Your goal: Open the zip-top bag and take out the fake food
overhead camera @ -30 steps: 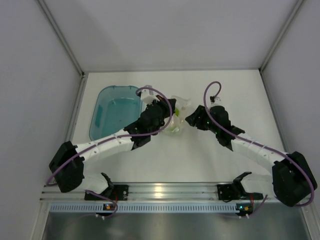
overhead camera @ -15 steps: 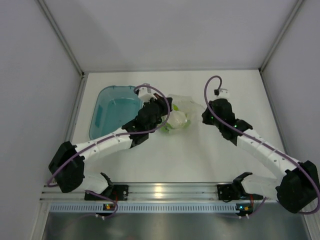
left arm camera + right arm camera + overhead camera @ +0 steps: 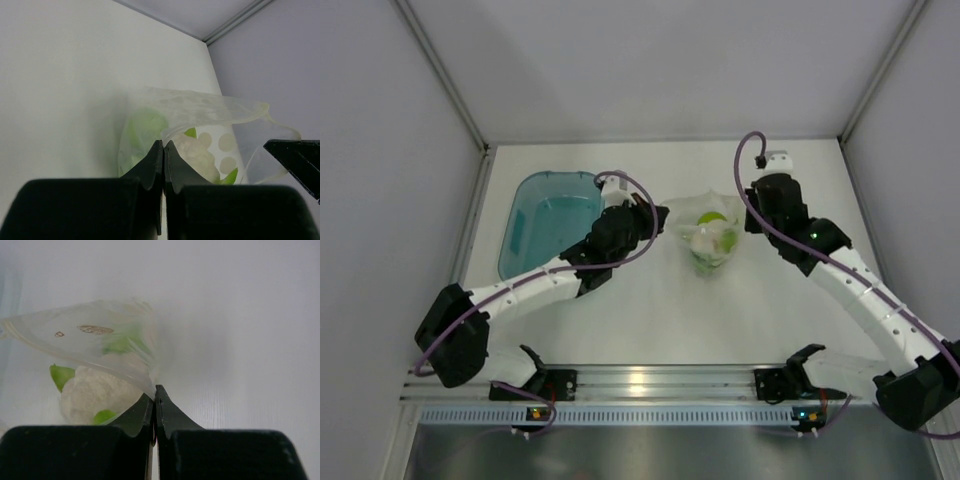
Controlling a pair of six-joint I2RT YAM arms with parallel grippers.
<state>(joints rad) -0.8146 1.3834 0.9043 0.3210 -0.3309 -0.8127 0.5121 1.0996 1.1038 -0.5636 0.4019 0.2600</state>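
Observation:
The zip-top bag (image 3: 706, 232), clear with pale dots, hangs stretched between my two grippers at mid table. My left gripper (image 3: 663, 218) is shut on the bag's left edge, with the film (image 3: 200, 107) pinched at its tips (image 3: 163, 146). My right gripper (image 3: 748, 222) is shut on the right edge, the film (image 3: 90, 340) caught in its tips (image 3: 155, 390). The fake food sits inside: a white leafy lump (image 3: 703, 243) (image 3: 197, 150) (image 3: 95, 392) and a lime-green ball (image 3: 712, 217) (image 3: 145, 125). Part of the food is hidden behind the crinkled film.
A teal plastic tub (image 3: 545, 225) stands left of the bag, close behind the left arm. The white table (image 3: 650, 320) is walled at the back and on both sides. The right gripper's dark finger (image 3: 295, 155) shows at the right edge of the left wrist view.
My right gripper has closed on the bag's right edge and pulled away to the right. The bag has slid right and now spans both grippers. The left gripper has stayed shut.

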